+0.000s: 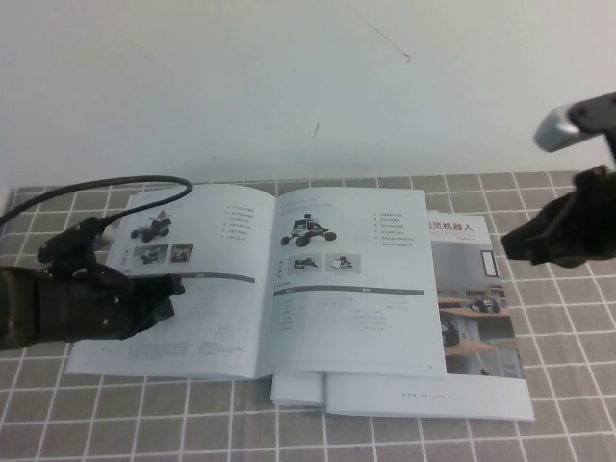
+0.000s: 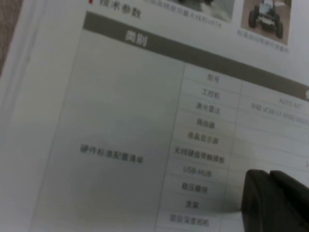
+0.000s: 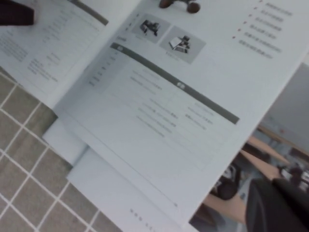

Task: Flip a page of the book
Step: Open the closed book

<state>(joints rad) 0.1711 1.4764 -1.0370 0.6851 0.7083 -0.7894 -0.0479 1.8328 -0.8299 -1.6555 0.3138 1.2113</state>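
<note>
The left arm, wrapped in dark covering, is stretched low along the tiled worktop's left edge, its black left gripper (image 1: 171, 286) pointed inward with the jaws seen together. The right arm is held raised over the right edge, its black right gripper (image 1: 510, 243) closed, tip angled inward

second booklet (image 1: 481, 318): under open one, desk photo | tablecloth (image 1: 577, 423): grey grid | wall (image 1: 289, 77): white

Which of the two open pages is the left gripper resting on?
The left gripper rests on the book's left-hand page, showing the red-and-black vehicle.
</note>
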